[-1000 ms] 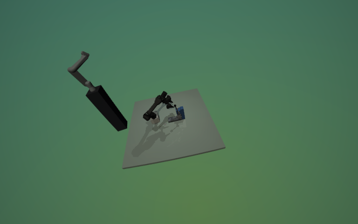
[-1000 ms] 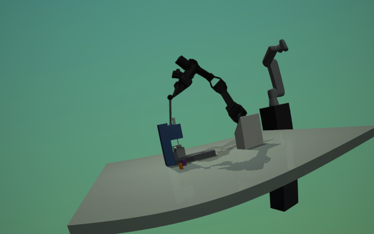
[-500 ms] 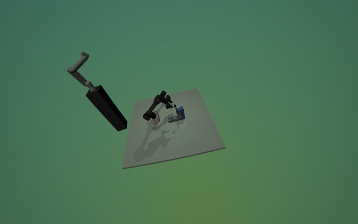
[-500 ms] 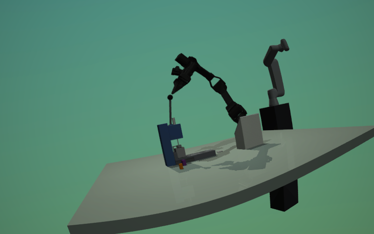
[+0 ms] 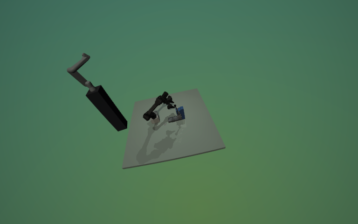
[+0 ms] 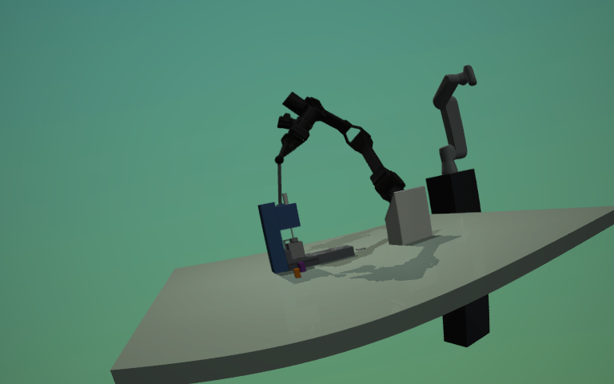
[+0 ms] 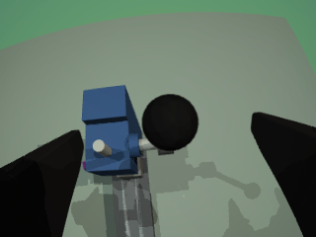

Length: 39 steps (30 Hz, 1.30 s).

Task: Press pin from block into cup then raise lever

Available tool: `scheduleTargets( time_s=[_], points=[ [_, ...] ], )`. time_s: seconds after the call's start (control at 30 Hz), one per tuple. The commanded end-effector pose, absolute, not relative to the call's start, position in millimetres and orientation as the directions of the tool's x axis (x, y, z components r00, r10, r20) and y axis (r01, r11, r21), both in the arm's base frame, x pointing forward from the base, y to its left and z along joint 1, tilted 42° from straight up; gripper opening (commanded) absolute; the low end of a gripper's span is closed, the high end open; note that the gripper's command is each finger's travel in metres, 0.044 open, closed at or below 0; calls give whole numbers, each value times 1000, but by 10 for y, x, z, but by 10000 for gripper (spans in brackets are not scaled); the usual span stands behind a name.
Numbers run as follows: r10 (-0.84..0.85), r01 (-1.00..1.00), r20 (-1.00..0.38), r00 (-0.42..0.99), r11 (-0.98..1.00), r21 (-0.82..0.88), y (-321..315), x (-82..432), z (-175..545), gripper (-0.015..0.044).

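Table: a pale grey slab, marked by shadows
Press: blue upright and dark bed, both carried by the table
Arm mount: a pale box, set well apart from the upright, beyond the bed's far end
Purple cube: seen beside the bed
Orange cube: placed near the purple one

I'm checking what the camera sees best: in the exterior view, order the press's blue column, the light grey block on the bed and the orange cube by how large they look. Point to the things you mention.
1. Blue column [image 6: 272, 240]
2. Light grey block [image 6: 296, 250]
3. Orange cube [image 6: 297, 273]
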<state>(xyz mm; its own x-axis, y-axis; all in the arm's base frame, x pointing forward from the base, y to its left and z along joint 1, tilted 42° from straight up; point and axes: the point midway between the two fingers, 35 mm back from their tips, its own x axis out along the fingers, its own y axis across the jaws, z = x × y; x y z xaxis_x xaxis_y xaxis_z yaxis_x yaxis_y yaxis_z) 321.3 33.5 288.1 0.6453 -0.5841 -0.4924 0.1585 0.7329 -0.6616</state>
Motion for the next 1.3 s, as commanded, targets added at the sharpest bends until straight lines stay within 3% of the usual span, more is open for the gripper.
scheduleTargets(
  time_s=[0.0, 0.8, 1.27],
  points=[
    [-581, 154, -495, 646, 734, -661, 300, 3260, 2843, 440],
    [-582, 158, -485, 652, 731, -664, 65, 3485, 2688, 440],
    [-582, 158, -485, 652, 731, -664, 65, 3485, 2688, 72]
  ],
)
